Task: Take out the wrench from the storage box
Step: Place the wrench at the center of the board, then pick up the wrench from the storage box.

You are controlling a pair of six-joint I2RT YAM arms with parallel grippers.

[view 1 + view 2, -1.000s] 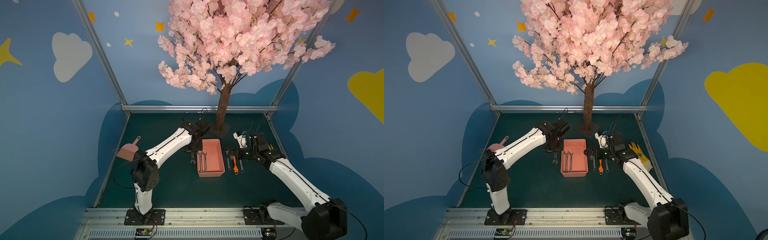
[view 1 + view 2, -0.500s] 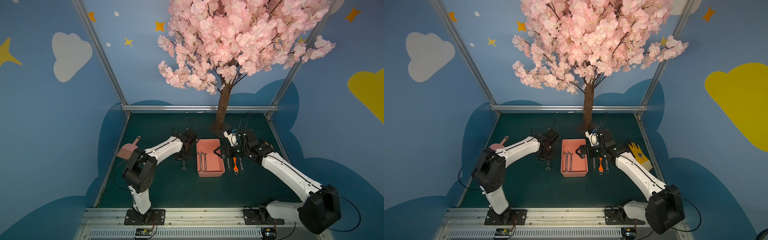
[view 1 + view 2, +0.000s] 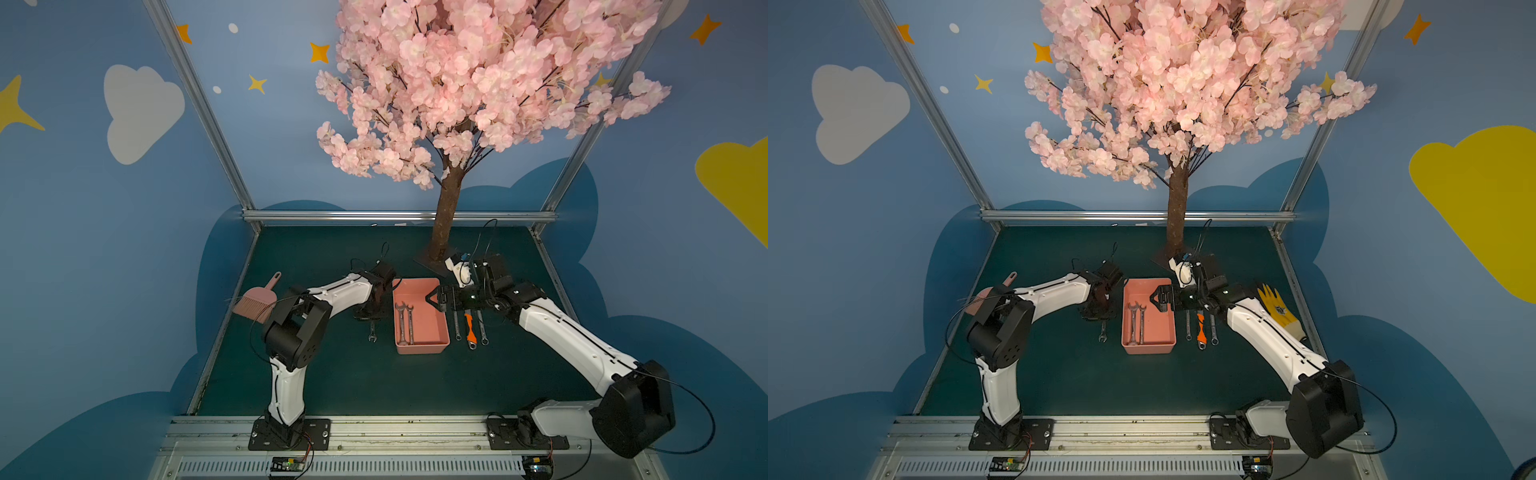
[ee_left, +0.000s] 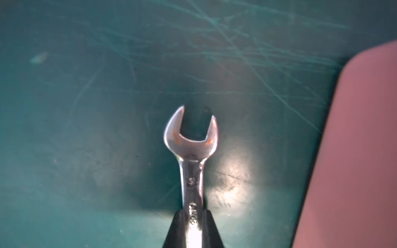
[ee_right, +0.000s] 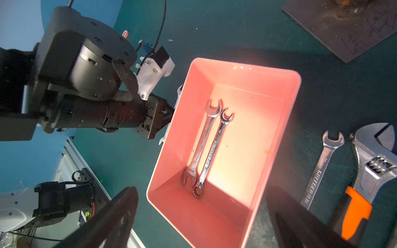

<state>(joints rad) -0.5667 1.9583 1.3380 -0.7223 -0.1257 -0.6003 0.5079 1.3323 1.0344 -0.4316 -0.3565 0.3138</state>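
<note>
Middle of the green mat (image 3: 332, 374): salmon-pink rectangular plastic storage box (image 3: 422, 348), long side running away from the arm bases.

Pair of silver steel wrenches (image 5: 206, 148) inside it, flat on the floor, side by side and touching, toward the box's left wall.

Third silver wrench (image 3: 372, 333) is out of the box, just beside its left wall and parallel to it. On the mat or barely above it, can't tell which.

Left gripper (image 4: 191, 214) is down on that wrench, black fingers (image 4: 178, 229) tight on either side of the shank. Clamped or slack: can't tell.

Right of the box, a row parallel to it:
- slim silver spanner (image 3: 457, 328)
- adjustable spanner with an orange grip (image 3: 468, 326)
- second slim spanner (image 3: 482, 330)

Right gripper (image 3: 434, 299) hangs over the box's far right part. Its dark fingers (image 5: 116, 214) are spread wide with nothing between them.

Further out:
- yellow work glove (image 3: 1277, 309) behind the right arm, near the mat's right edge
- pink hand brush (image 3: 254, 303) at the left edge

Far end: brown trunk of the pink-blossom tree (image 3: 444, 224) on a dark base plate (image 5: 343, 28).
</note>
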